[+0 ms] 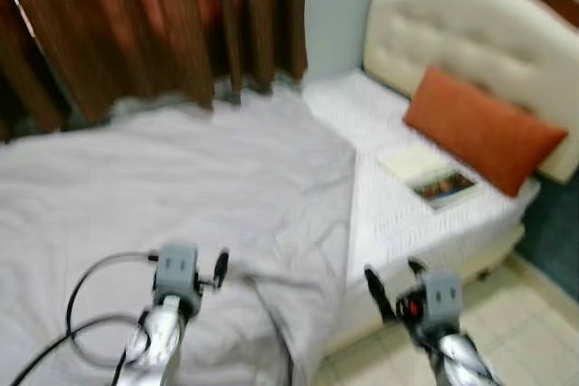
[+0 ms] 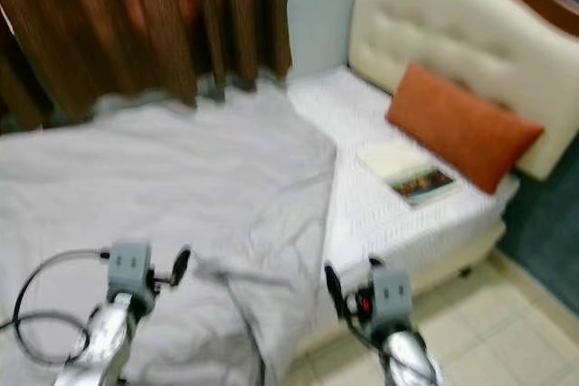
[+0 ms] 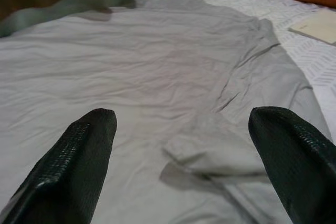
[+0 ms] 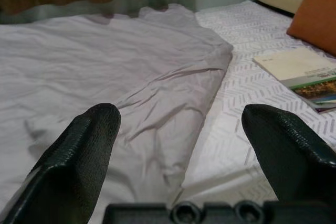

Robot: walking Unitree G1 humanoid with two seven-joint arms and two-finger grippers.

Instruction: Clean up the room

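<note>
Bed-making begins: both the left gripper and right gripper, fingers apart and empty, hover at the bed's near edge, the left over the rumpled grey sheet, the right by the bare white mattress; next, likely grasp the sheet's folded corner.

A grey sheet covers the bed beside an orange pillow.

There was one bed with one padded headboard. One grey sheet lay spread over it. One orange pillow leaned at the headboard, and beside it lay what looked like two books, though the count was hard to tell. One brown curtain hung behind.
</note>
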